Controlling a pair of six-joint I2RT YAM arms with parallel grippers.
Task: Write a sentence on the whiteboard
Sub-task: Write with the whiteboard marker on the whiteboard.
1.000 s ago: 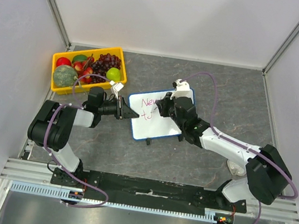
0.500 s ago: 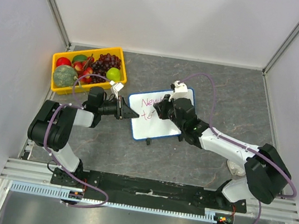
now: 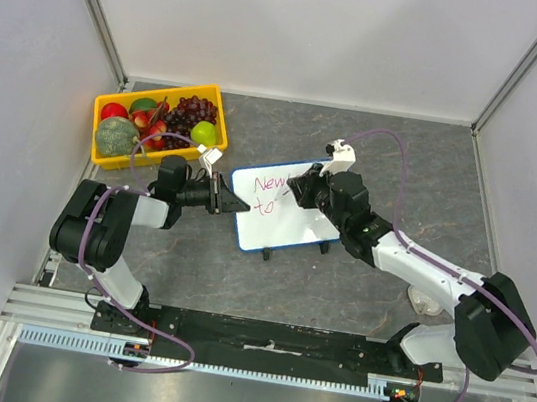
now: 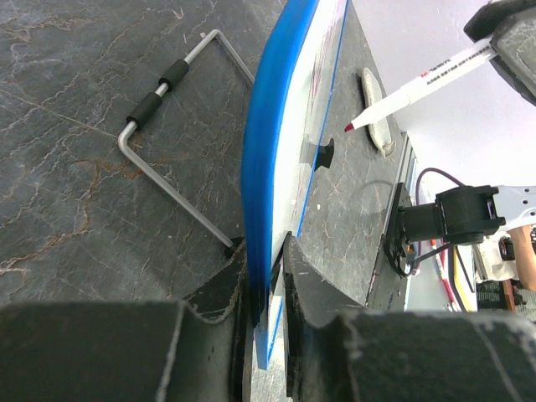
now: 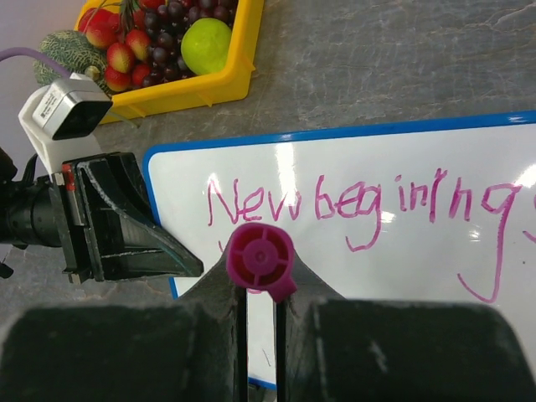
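Two arms, top view: both are brought in to the whiteboard [image 3: 289,229], one from each side, near the middle of the grey table [image 3: 404,171].
Whiteboard, top view: it is set near the yellow tray [image 3: 95,130] of fruit, to the tray's right and apart from it.
Sentence, top view: of the pink sentence [image 3: 271,185] only "New" and, below it, "to" are shown; the rest is hidden by the right arm.
Left gripper, top view: the left gripper [image 3: 236,203] is pressed onto the board's left edge.
Right gripper, top view: the right gripper [image 3: 304,182] is held over the board's upper part.
Left gripper, left wrist view: the jaws are closed tight on the blue frame, which is pinched between the fingertips.
Marker, left wrist view: the marker [image 4: 419,82] is pointed at the white face, tip just beside it; contact cannot be told.
Stand, left wrist view: a wire stand [image 4: 159,88] is seen behind the tilted board.
Right gripper, right wrist view: the jaws are clamped on the marker, whose pink end is seen between the fingers [image 5: 219,295].
Sentence, right wrist view: "New beginnings" is read along the top line.
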